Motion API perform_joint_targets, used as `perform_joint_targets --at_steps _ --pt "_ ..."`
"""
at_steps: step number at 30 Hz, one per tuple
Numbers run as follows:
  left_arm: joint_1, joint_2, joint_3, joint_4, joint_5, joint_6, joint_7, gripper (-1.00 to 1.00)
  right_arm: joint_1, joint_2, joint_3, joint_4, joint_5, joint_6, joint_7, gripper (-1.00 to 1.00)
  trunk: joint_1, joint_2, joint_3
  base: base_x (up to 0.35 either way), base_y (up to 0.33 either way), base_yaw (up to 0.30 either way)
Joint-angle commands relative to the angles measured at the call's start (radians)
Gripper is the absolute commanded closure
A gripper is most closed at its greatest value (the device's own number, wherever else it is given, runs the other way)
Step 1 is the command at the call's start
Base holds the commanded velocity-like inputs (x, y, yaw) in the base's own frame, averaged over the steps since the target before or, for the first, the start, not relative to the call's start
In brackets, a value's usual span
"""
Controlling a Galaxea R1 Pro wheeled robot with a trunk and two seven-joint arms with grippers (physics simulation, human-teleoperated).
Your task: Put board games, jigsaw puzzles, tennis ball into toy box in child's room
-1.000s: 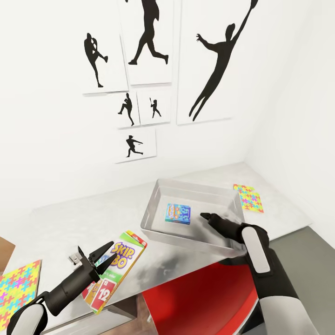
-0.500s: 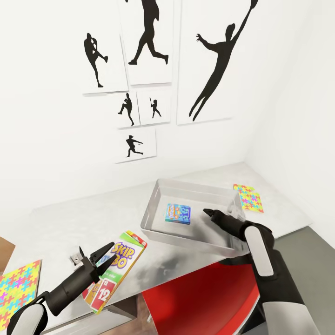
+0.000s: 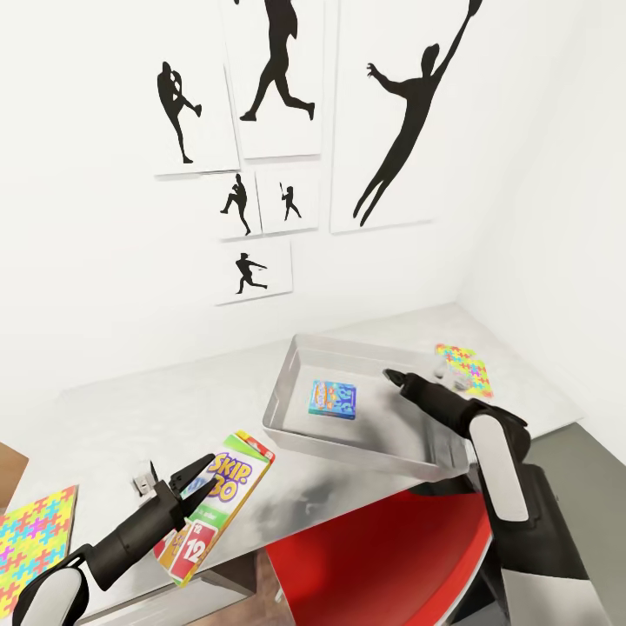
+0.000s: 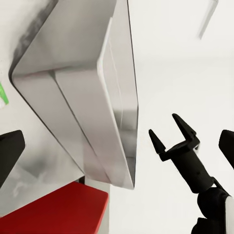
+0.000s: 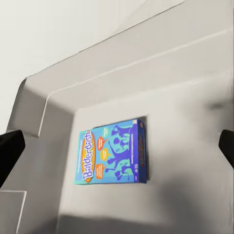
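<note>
The light grey toy box [image 3: 287, 387] stands on the pale table [image 3: 156, 409]. A blue Balderdash game box [image 3: 335, 398] lies flat on its floor, seen close in the right wrist view [image 5: 113, 151]. My right gripper [image 3: 391, 376] hovers open over the box's right half, empty; the left wrist view shows its spread fingers [image 4: 163, 126]. The green-yellow-red Skip-Bo box [image 3: 230, 487] lies at the table's front edge. My left gripper [image 3: 204, 474] is open just over its left side, holding nothing. One jigsaw puzzle [image 3: 465, 369] lies right of the toy box, another [image 3: 30, 530] at the far left.
A red chair seat [image 3: 382, 556] sits below the table's front edge, between my arms. White wall panels with black sports silhouettes [image 3: 278, 130] hang behind the table. A small grey part of the arm sits beside my left gripper.
My right gripper has drifted to the right and slightly away over the toy box, toward the right-hand puzzle. The left arm and the Skip-Bo box have hardly moved.
</note>
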Motion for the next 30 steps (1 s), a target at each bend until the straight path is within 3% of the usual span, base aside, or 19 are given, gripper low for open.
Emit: perform_joint_targets --at_steps 1,7,12,30 --pt "0.0 0.0 0.001 -0.001 0.002 0.005 -0.001 -1.0 0.0 -0.009 0.0 -0.009 -0.01 0.008 -0.008 -1.0 0.001 -0.002 -0.002 0.0 0.0 0.0" --pt "0.001 0.0 0.0 -0.002 -0.003 0.0 -0.001 -1.0 0.0 -0.049 0.019 -0.027 -0.008 0.017 -0.008 -1.0 0.001 -0.002 -0.001 0.0 0.0 0.0" --pt "0.001 0.0 -0.001 -0.002 -0.021 -0.003 -0.001 -1.0 -0.004 -0.069 0.036 -0.034 -0.007 0.02 -0.007 -1.0 0.001 -0.002 0.002 0.0 0.0 0.0" --pt "0.002 -0.003 -0.003 -0.002 -0.07 -0.008 -0.006 -1.0 -0.01 -0.087 0.055 -0.041 -0.006 0.024 -0.006 -1.0 0.001 -0.002 0.027 0.0 0.0 0.0"
